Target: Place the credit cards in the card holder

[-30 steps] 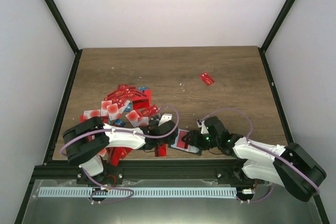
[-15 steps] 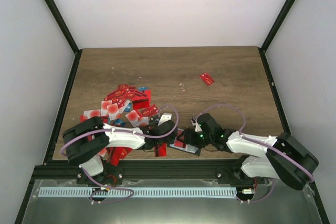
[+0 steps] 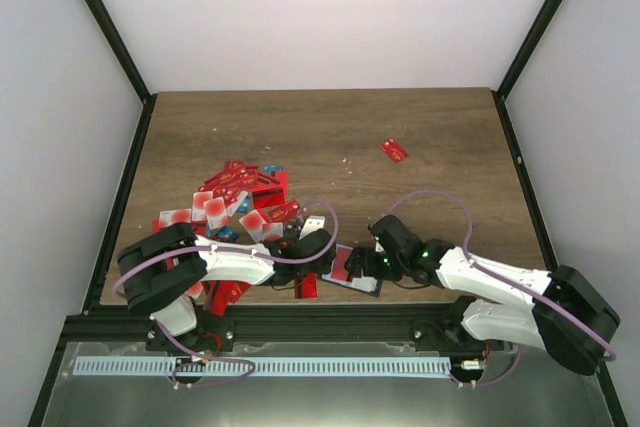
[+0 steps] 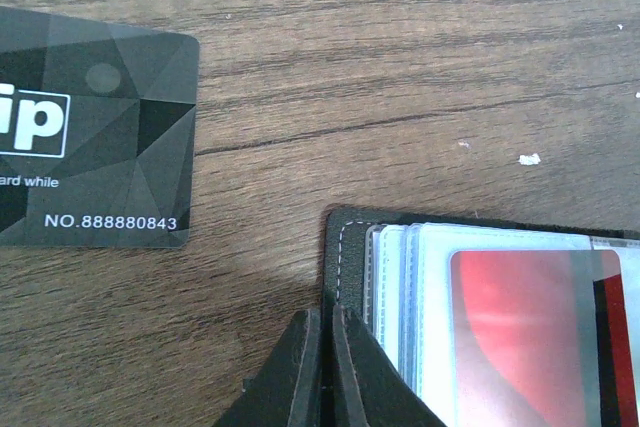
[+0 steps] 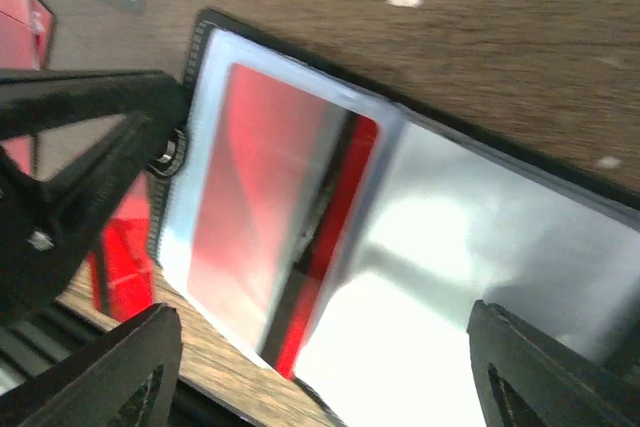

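The card holder (image 3: 352, 273) lies open near the table's front edge. Its clear sleeves show a red credit card (image 4: 525, 332), also in the right wrist view (image 5: 265, 207). My left gripper (image 3: 322, 251) is shut on the holder's black left cover edge (image 4: 345, 247), with the fingertips (image 4: 312, 332) pinched on it. My right gripper (image 3: 373, 264) is open and empty, hovering just above the holder's shiny right sleeve (image 5: 440, 247); its fingers (image 5: 110, 372) stand wide apart. A pile of mostly red credit cards (image 3: 237, 197) lies at the left.
A thin black VIP card (image 4: 90, 137) lies on the wood just left of the holder. One red card (image 3: 394, 150) lies alone at the back right. More red cards (image 3: 226, 291) lie at the front edge under my left arm.
My right gripper has shifted slightly left over the open holder. My left gripper has stayed shut on the holder's edge.
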Controlling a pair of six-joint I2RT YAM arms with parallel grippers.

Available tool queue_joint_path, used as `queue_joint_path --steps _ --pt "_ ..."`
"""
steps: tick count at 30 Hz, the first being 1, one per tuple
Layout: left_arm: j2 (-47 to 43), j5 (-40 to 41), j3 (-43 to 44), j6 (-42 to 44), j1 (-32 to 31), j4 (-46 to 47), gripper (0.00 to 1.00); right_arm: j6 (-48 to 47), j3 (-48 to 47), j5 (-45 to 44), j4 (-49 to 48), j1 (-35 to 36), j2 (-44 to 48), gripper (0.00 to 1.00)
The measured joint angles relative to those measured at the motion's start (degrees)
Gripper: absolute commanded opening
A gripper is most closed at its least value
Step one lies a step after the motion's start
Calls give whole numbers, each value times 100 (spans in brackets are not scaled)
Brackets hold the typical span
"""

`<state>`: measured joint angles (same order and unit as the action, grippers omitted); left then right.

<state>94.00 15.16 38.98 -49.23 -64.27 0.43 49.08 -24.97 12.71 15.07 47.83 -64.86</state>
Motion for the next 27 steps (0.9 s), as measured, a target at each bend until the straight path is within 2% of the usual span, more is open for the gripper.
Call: queue_joint_path --steps 5,11,27 --pt "-22 -15 -20 0 2 7 6 -212 -48 -367 756 0 291 61" --pt "-57 -39 -50 2 2 -2 6 -238 -52 -623 914 -2 109 34" --pt "-57 -39 -48 26 2 -7 5 -284 -422 -855 874 0 -514 27"
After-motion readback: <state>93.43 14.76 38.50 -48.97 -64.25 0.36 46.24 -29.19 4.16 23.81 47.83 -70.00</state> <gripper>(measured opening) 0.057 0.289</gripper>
